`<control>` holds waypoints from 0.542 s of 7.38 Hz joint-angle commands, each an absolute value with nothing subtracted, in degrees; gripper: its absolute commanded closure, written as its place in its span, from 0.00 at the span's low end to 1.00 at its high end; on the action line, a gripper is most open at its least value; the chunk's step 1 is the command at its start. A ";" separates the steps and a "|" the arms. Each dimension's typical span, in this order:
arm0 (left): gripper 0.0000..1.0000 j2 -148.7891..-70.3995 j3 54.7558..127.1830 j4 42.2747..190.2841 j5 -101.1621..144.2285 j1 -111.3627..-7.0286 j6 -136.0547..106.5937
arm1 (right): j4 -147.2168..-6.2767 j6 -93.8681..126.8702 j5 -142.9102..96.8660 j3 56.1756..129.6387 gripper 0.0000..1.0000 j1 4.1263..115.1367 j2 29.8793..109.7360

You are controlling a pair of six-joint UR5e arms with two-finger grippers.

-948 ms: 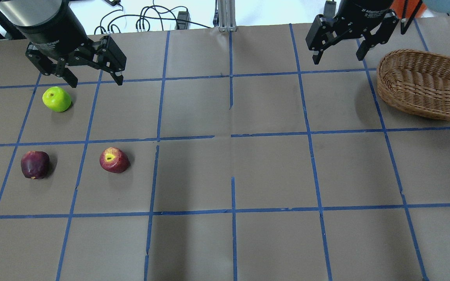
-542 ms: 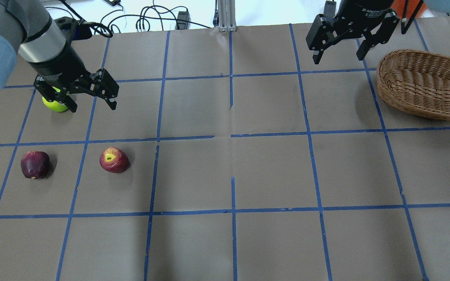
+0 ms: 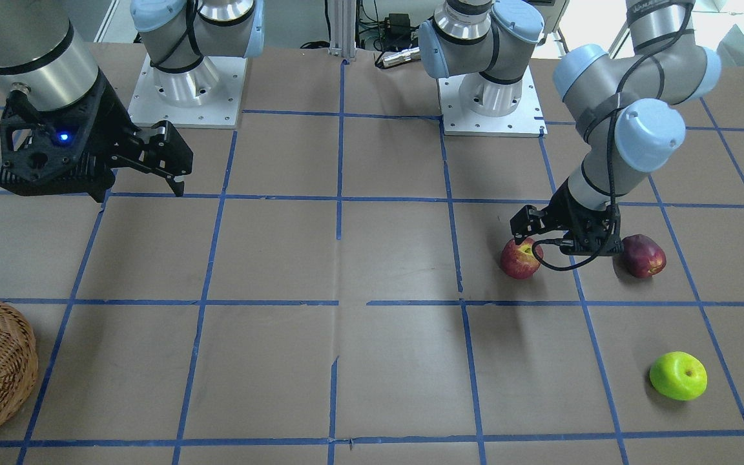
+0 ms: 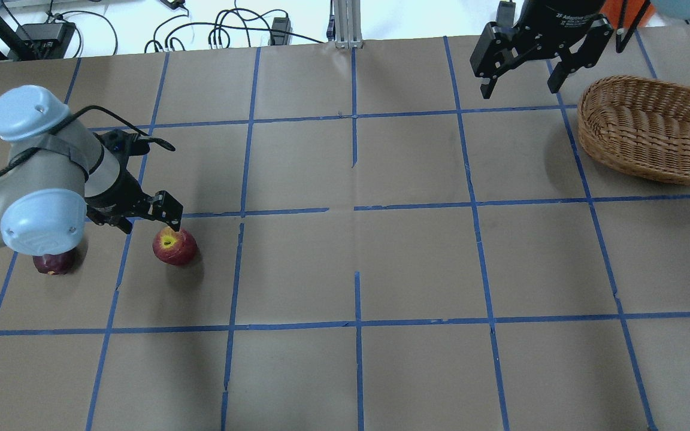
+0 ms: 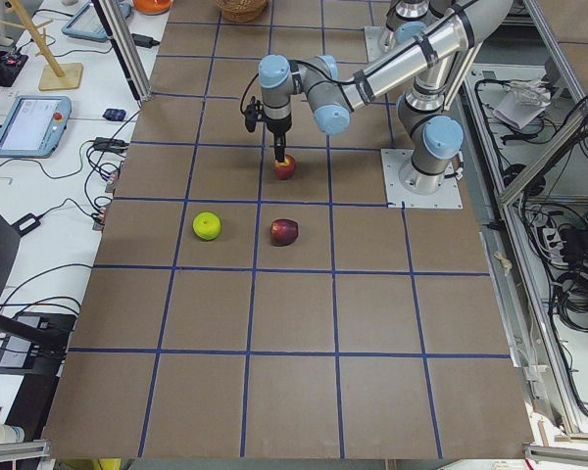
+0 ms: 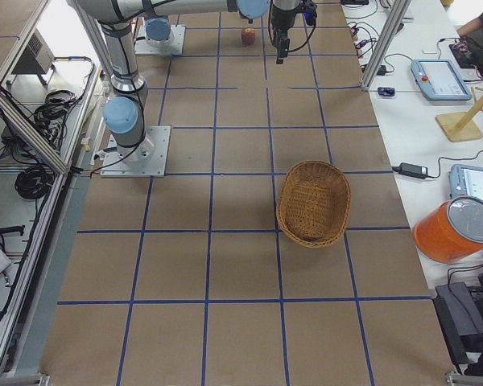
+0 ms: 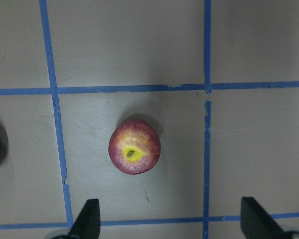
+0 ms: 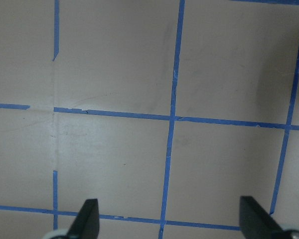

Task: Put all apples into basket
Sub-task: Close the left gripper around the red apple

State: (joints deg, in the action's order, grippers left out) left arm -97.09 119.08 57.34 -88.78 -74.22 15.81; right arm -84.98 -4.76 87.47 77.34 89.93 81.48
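Note:
The red apple (image 4: 174, 246) with a yellow stem dimple lies on the table. My left gripper (image 4: 146, 222) hovers open and empty just above and beside it. In the left wrist view the red apple (image 7: 134, 153) sits ahead of the open fingers (image 7: 87, 220). The maroon apple (image 3: 643, 256) lies beside it, half hidden under my arm in the overhead view (image 4: 51, 263). The green apple (image 3: 678, 375) lies farther out and is hidden in the overhead view. The wicker basket (image 4: 582, 114) stands empty at the far right. My right gripper (image 4: 518, 84) is open and empty beside it.
The table is brown paper with a blue tape grid (image 4: 357, 206). The two arm bases (image 3: 185, 97) stand on plates at the robot's edge. Cables and an aluminium post (image 4: 345, 24) lie beyond the far edge.
My left arm has swung from over the green apple back toward the robot, and its open gripper now hangs by the red apple. The right arm has not moved.

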 commanded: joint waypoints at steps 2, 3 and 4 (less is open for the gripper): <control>0.00 -103.07 122.34 49.93 -85.43 -74.09 16.08 | -85.16 -4.75 87.45 77.34 0.00 89.91 81.39; 0.00 -104.49 122.26 49.83 -85.60 -74.09 16.26 | -84.82 -4.75 87.45 77.43 0.00 90.00 81.56; 0.16 -104.59 121.91 49.75 -85.69 -74.18 16.69 | -84.29 -4.92 87.63 77.43 0.00 89.83 81.65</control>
State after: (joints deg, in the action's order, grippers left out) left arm -103.67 122.14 50.11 -85.67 -74.11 16.29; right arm -84.78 -4.79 87.49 77.40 89.92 81.54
